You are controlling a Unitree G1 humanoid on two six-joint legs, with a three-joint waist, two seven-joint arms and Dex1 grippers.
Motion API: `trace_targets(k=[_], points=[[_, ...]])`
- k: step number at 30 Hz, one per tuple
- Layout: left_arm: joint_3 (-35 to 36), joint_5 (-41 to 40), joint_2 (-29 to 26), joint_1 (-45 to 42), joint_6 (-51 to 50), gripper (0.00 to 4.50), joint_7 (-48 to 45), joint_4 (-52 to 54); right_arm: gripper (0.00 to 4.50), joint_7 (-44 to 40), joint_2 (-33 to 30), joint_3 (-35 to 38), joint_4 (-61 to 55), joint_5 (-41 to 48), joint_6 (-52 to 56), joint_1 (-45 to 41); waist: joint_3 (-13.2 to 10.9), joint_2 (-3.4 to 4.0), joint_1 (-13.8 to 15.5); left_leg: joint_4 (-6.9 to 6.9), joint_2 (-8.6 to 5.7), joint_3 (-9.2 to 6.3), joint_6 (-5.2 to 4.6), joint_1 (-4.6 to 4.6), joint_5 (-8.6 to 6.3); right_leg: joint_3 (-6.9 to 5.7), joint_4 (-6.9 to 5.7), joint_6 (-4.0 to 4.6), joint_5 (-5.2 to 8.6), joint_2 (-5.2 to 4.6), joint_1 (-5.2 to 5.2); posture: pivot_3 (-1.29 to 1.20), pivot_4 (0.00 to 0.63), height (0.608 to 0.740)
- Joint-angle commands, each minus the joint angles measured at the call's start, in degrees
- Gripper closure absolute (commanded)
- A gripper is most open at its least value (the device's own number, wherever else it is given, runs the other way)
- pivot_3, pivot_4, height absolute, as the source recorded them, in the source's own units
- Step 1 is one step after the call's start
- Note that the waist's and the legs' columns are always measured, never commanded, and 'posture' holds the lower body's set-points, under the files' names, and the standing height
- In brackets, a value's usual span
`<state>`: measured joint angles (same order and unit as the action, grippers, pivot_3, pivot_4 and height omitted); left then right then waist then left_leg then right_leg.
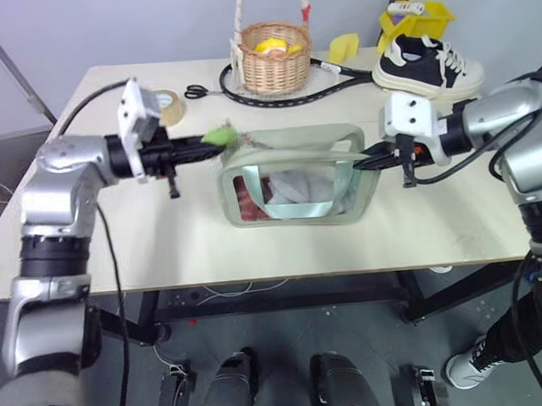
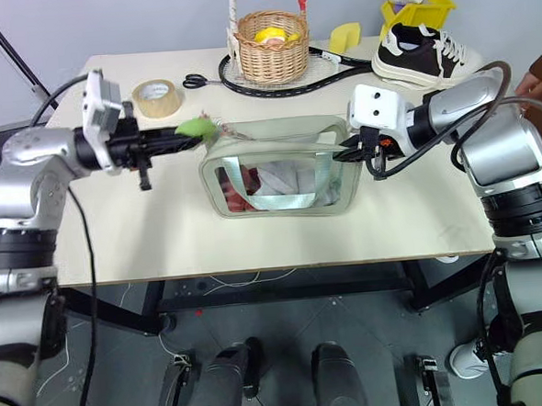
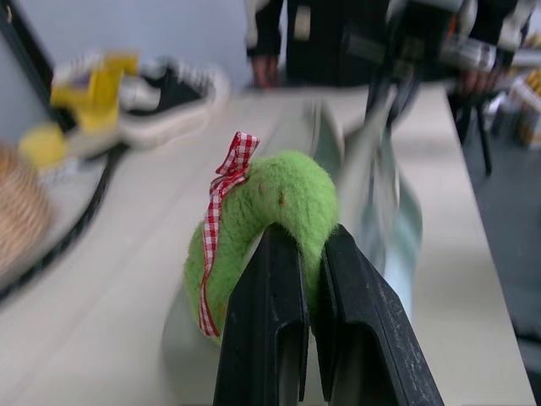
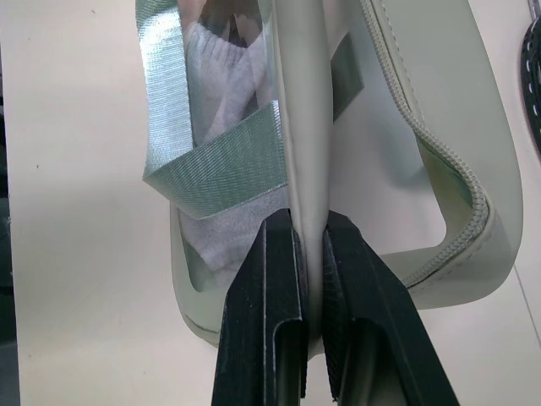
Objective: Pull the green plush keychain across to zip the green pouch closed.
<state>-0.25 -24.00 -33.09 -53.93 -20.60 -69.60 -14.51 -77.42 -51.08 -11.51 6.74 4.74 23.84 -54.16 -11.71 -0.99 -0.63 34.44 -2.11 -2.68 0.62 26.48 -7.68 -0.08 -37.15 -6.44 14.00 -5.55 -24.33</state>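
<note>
We see the green pouch (image 1: 293,179) standing near the middle of the pale table (image 1: 163,246), its clear window panel facing us with white and reddish contents behind the plastic and a pale mint strap (image 4: 224,165) in front of it. At the pouch's left upper corner sits the green plush keychain (image 1: 219,134), a small fuzzy lime lump with a red-and-white checked ribbon (image 3: 221,211) on it. Our left gripper (image 1: 208,144) reaches in level from the left, and in the left wrist view its two black fingers (image 3: 266,330) are clamped tight on the lower edge of the plush. Our right gripper (image 1: 371,160) comes in from the right at the pouch's other end; in the right wrist view its fingers (image 4: 270,321) are pinched on a narrow upright edge of the pouch's fabric, with the open zipper track (image 4: 448,161) curving away beside it. So both grippers are clenched, the left grasping the keychain and the right grasping the pouch, one at each end. Behind the pouch, toward the far edge of the table, stands a wicker basket (image 1: 276,57) with a tall handle and something yellow inside, standing on a black-framed racket (image 1: 274,98). To the basket's left lie a pair of scissors (image 1: 196,92) and a roll of tape (image 1: 166,106); to its right rests a black-and-white sneaker (image 1: 426,66), with a yellow bin (image 1: 416,19) just behind it. A person's hand (image 2: 532,84) shows at the right edge of the right eye view.
</note>
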Motion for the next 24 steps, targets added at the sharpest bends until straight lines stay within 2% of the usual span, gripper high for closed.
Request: trace_targets(k=[1,2,6,12,21,24], points=[[-2.59,2.41,3.1,-1.85,1.37,4.47,2.26,0.0,4.5,0.27,0.23,0.61,-0.76,0.04,-0.53,-1.64,0.0,0.0,-0.24,0.0,0.0,0.0,0.0,0.0,0.0,0.0,-0.01,0.0,0.0,0.01,0.0,0.0,0.15,0.724],[-3.21,2.63,3.91,-2.1,0.9,4.47,2.38,-0.12,4.5,0.31,0.38,0.59,-0.73,-0.03,-0.47,-1.74,0.0,0.0,-0.4,-0.01,0.0,0.01,-0.01,-0.01,0.0,0.0,-0.02,-0.01,0.0,0.02,-0.02,0.0,0.15,0.724],[-4.31,3.26,4.31,-2.11,-0.21,3.07,1.89,-0.02,4.5,0.53,0.57,0.6,-0.93,0.07,0.0,-1.8,0.0,0.0,-0.47,-0.07,0.05,0.01,-0.01,-0.02,0.0,0.01,-0.09,-0.01,0.0,0.1,-0.1,0.0,0.15,0.724],[-1.45,4.03,0.36,-2.44,2.31,0.08,1.97,-0.77,4.5,1.09,0.26,1.28,-2.24,0.72,1.24,-0.94,0.0,0.0,-0.41,-0.06,0.05,-0.02,-0.01,-0.02,0.0,0.01,-0.09,0.0,-0.01,0.09,-0.1,0.0,0.15,0.724],[-0.99,3.72,-6.8,6.34,2.12,0.08,-2.2,4.32,4.5,1.37,0.58,1.26,-2.17,0.97,1.29,-0.76,0.0,0.01,-0.34,-0.1,0.08,-0.02,0.0,-0.03,0.0,0.02,-0.06,0.01,0.0,0.07,-0.11,0.0,0.15,0.724],[-1.97,5.44,-5.47,8.06,3.77,0.96,-0.55,3.9,4.5,1.41,0.85,1.08,-1.65,0.97,1.21,-1.11,0.0,0.0,-0.2,-0.1,0.08,-0.03,0.0,-0.02,0.0,0.01,-0.06,0.02,0.0,0.07,-0.11,0.0,0.15,0.724]])
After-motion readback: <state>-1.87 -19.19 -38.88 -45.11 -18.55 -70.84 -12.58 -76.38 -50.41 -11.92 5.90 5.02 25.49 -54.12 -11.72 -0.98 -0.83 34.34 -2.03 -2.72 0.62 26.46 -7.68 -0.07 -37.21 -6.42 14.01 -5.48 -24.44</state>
